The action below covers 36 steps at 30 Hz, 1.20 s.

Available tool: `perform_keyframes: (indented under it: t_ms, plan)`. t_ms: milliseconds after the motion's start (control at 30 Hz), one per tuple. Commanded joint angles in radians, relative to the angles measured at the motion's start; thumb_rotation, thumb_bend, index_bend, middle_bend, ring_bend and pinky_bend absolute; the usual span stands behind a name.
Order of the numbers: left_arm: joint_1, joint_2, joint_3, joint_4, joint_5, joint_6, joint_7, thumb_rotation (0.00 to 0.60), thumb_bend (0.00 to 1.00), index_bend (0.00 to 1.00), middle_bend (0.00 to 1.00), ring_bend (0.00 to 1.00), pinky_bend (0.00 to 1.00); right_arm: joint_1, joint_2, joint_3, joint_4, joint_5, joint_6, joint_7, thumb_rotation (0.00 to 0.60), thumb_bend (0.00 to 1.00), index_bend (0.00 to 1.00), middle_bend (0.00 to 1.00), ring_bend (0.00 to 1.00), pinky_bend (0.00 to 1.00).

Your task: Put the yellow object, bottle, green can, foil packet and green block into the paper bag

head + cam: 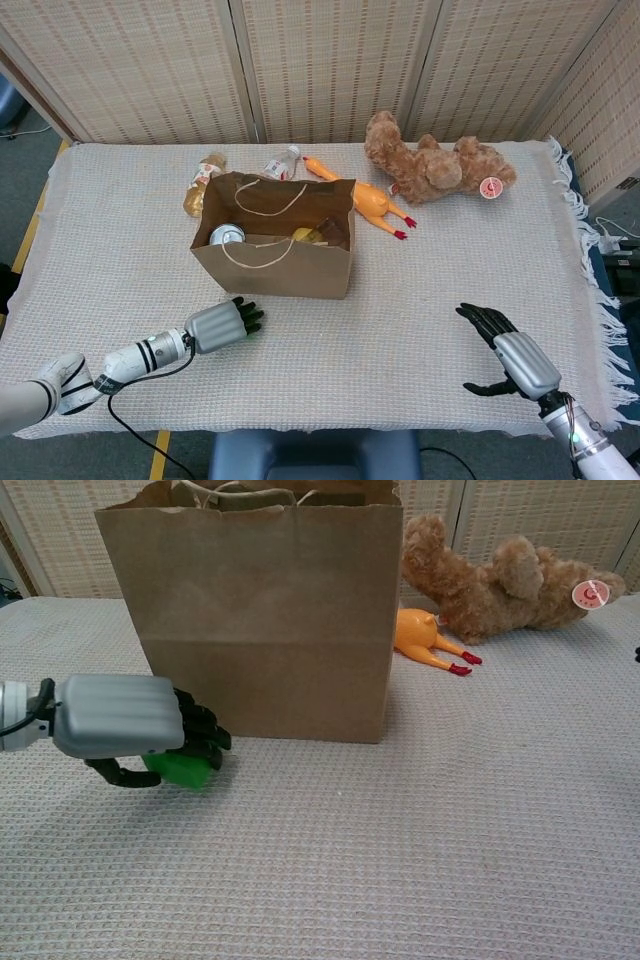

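The brown paper bag (285, 265) (262, 620) stands upright and open at the table's middle. Inside it the head view shows a silver-topped can (226, 235), a yellow object (303, 235) and a dark packet (333, 231). My left hand (222, 324) (135, 730) is just in front of the bag's left corner, fingers curled around the green block (183, 767), which it grips from above. The head view hides the block under the hand. My right hand (508, 359) hovers at the front right with fingers spread and nothing in it.
Behind the bag lie two bottles (203, 180) (279, 164), an orange rubber chicken (368, 203) (425, 639) and a brown teddy bear (433, 168) (500, 575). The table is covered by a white woven cloth (120, 240).
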Motion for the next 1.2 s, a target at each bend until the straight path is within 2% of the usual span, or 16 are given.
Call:
perform_keyframes:
  t_ms: [33,233,367,467,567,733,1000,1100,1200]
  plan:
    - [0.046,0.096,0.001,-0.088,-0.035,0.041,0.064,0.6,0.71,0.59,0.67,0.6,0.73,-0.001,0.0,0.0,0.001,-0.002,0.002,0.0,0.6,0.03,0.0,0.0,0.0,0.0]
    - [0.149,0.235,-0.045,-0.181,-0.187,0.098,0.131,0.6,0.71,0.62,0.69,0.62,0.73,-0.004,-0.003,0.0,0.004,-0.004,0.01,-0.003,0.6,0.03,0.0,0.0,0.0,0.0]
    - [0.216,0.299,-0.076,-0.171,-0.273,0.151,0.159,0.6,0.71,0.62,0.7,0.62,0.73,-0.005,-0.005,0.001,0.004,-0.004,0.012,-0.012,0.6,0.03,0.0,0.0,0.0,0.0]
    - [0.273,0.311,-0.123,-0.154,-0.371,0.198,0.166,0.6,0.71,0.62,0.7,0.62,0.72,-0.007,-0.007,0.003,0.003,-0.003,0.015,-0.018,0.6,0.03,0.0,0.0,0.0,0.0]
    - [0.316,0.292,-0.198,-0.153,-0.484,0.252,0.158,0.6,0.71,0.61,0.7,0.62,0.72,-0.008,-0.009,0.003,0.003,-0.004,0.017,-0.026,0.6,0.03,0.0,0.0,0.0,0.0]
    - [0.348,0.205,-0.374,-0.225,-0.655,0.381,0.084,0.6,0.71,0.61,0.7,0.63,0.72,-0.009,-0.013,0.004,0.002,-0.007,0.02,-0.036,0.6,0.03,0.0,0.0,0.0,0.0]
    - [0.296,0.109,-0.631,-0.495,-0.873,0.428,-0.042,0.6,0.71,0.61,0.69,0.62,0.72,-0.011,-0.015,0.003,0.001,-0.007,0.021,-0.043,0.6,0.03,0.0,0.0,0.0,0.0]
    - [0.263,0.084,-0.701,-0.597,-0.945,0.413,-0.064,0.6,0.71,0.61,0.68,0.62,0.73,-0.011,-0.015,0.003,0.004,-0.007,0.021,-0.039,0.6,0.03,0.0,0.0,0.0,0.0]
    - [0.225,0.063,-0.734,-0.647,-0.969,0.404,-0.047,0.6,0.71,0.61,0.68,0.62,0.72,-0.01,-0.013,0.003,0.005,-0.008,0.02,-0.036,0.6,0.03,0.0,0.0,0.0,0.0]
